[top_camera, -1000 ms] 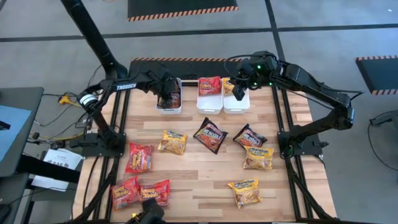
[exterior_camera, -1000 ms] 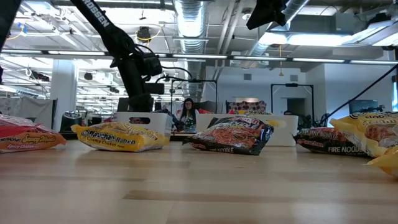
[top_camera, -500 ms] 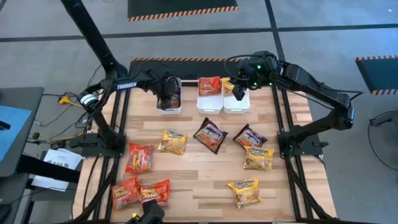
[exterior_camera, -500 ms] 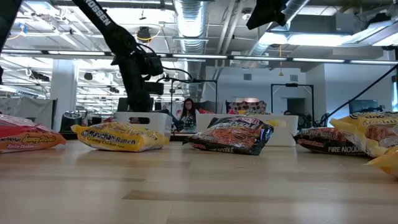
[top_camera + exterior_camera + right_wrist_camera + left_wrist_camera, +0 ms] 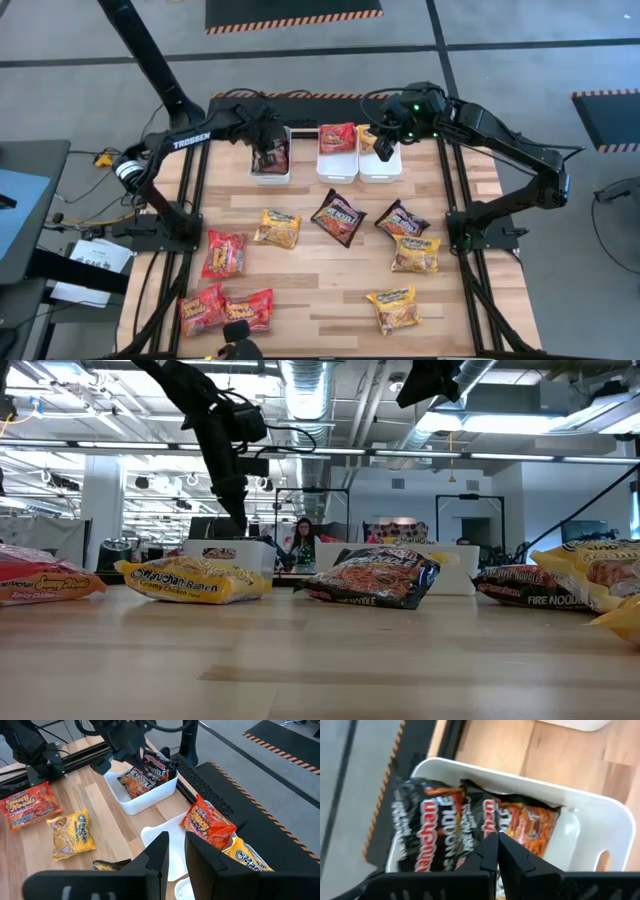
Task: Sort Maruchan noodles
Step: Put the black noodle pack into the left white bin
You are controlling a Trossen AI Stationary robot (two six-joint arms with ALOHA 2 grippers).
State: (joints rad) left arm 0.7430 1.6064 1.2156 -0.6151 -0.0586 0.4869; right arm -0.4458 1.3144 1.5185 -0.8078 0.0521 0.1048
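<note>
Three white bins stand at the table's far edge. The left bin holds two dark noodle packets, lying tilted against its walls. My left gripper hangs shut just above those packets, with nothing between its fingers. A red packet leans in the middle bin, and a yellow packet sits in the right bin. My right gripper hovers high over the middle and right bins, slightly open and holding nothing.
Loose packets lie flat on the wooden table: yellow, dark, dark, yellow, yellow, red, and two red ones near the front left. Bare wood shows at the table's centre front.
My left gripper has risen up out of the left bin, and its arm has swung slightly toward the table's far edge. The dark packets have stayed lying in the bin. My right arm has kept still.
</note>
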